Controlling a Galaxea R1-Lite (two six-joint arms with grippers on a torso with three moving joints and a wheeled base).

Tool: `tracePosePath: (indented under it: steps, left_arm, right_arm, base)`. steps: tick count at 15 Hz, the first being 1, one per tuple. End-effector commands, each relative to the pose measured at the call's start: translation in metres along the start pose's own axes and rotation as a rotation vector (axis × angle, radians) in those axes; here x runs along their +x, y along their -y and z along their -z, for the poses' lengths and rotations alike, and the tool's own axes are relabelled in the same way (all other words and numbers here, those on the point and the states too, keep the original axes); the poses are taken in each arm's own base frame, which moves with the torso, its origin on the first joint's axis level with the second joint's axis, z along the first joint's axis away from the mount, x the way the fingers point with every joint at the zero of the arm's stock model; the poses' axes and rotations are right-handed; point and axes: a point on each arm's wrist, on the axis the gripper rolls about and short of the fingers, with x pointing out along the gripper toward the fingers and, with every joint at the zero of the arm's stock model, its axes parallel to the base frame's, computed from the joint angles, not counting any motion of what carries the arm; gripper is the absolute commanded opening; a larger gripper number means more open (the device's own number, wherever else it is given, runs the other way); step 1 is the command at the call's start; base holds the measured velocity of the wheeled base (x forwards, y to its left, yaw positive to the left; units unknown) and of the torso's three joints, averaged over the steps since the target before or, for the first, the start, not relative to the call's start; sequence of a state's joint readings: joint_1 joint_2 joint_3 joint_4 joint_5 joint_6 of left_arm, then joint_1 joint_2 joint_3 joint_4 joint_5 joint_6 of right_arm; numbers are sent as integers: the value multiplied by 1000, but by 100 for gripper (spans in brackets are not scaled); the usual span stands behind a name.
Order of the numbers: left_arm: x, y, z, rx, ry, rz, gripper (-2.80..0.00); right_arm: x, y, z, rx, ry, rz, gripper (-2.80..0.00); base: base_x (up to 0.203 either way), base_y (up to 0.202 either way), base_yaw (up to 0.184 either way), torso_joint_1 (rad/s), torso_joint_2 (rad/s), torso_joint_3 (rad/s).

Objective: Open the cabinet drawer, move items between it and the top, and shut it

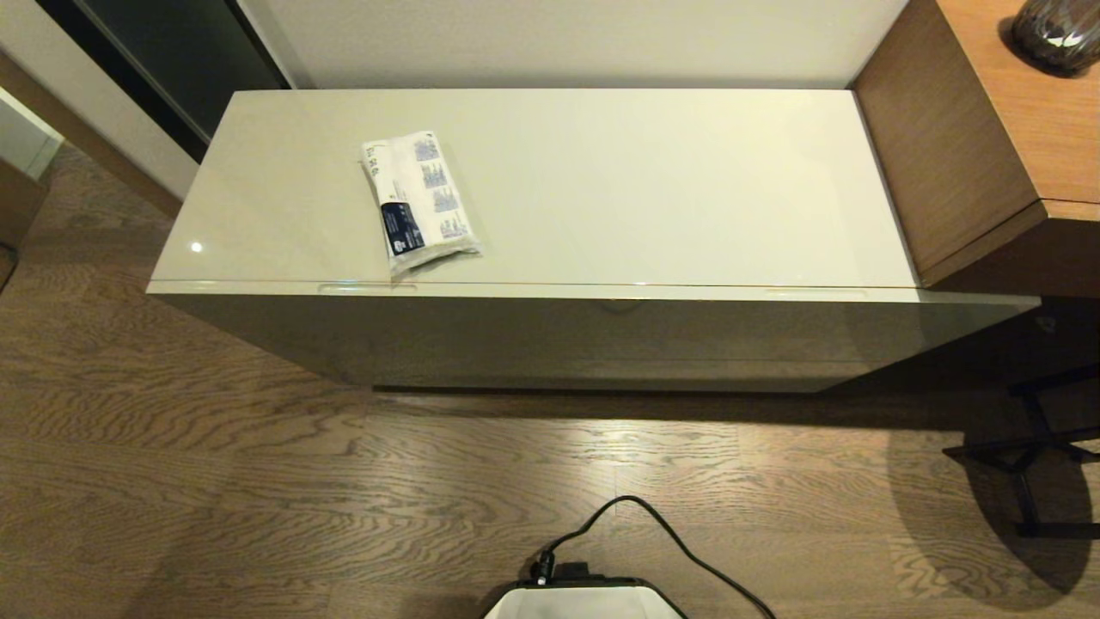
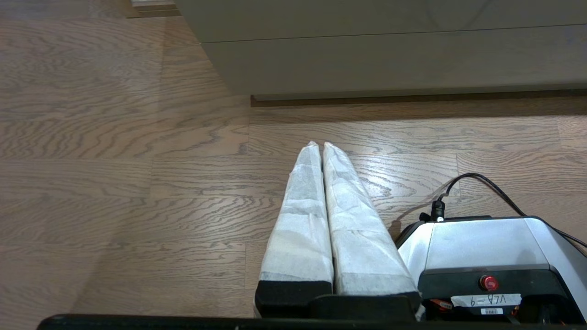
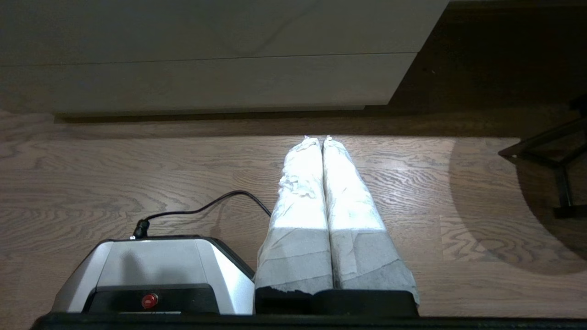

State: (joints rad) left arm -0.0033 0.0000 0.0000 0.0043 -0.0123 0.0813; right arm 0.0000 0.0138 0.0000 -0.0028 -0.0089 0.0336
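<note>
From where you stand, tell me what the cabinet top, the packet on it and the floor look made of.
The top: likely lacquered board or glass, glossy cream; it mirrors a light spot. The packet: thin plastic film, white with blue and dark print, creased and shiny. The floor: wood or wood-look planks, matte brown, strong grain.

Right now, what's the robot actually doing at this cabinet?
Nothing is being handled. The cabinet drawer is closed. One small white packet with blue and dark print lies on the top, toward its left front edge. Both arms hang low over the wood floor in front of the cabinet: the left gripper and the right gripper are shut and empty, each beside the robot's base.
</note>
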Motion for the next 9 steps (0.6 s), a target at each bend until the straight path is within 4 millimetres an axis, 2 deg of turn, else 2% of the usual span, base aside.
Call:
tracePosePath:
  steps: [1,9]
  left_arm:
    - [0,0,0,0,1,0,-280]
    - [0,0,0,0,1,0,-280]
  right_arm:
    - [0,0,0,0,-1,0,-280]
    - [0,0,0,0,-1,0,-280]
  base:
    - [0,0,0,0,0,0]
    - [0,0,0,0,0,0]
